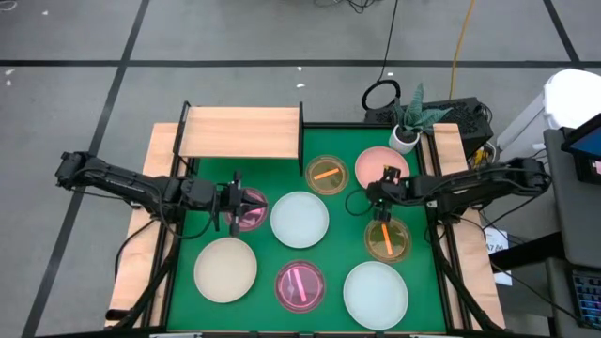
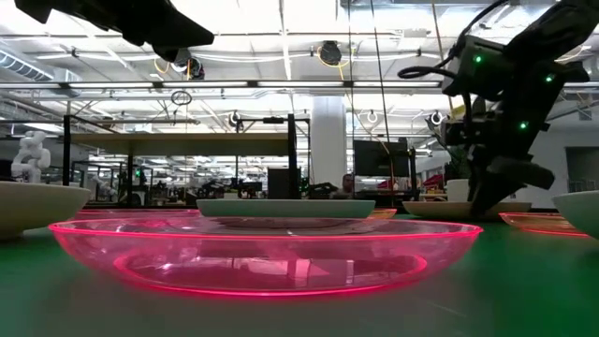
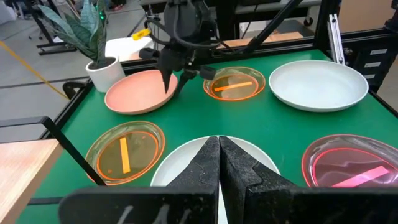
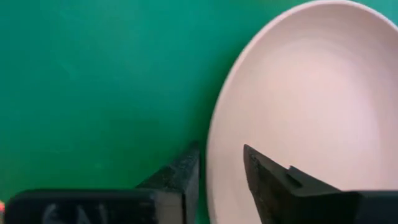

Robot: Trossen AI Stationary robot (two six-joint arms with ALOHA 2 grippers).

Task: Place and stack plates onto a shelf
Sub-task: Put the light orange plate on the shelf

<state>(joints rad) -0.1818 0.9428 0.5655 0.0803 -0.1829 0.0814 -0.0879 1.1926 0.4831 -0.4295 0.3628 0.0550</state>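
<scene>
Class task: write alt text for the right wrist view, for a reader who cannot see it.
The right hand points down at the rim of a pink plate, one finger outside the rim and one over the plate, with a narrow gap between them. The plate lies on a green table.

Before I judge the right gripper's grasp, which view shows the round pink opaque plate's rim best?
The right wrist view: the pink plate fills its right half, its rim running between the right gripper fingers. The high view shows it small, its near edge partly covered by the right gripper, the left wrist view partly behind the arm; the low view barely shows it.
</scene>
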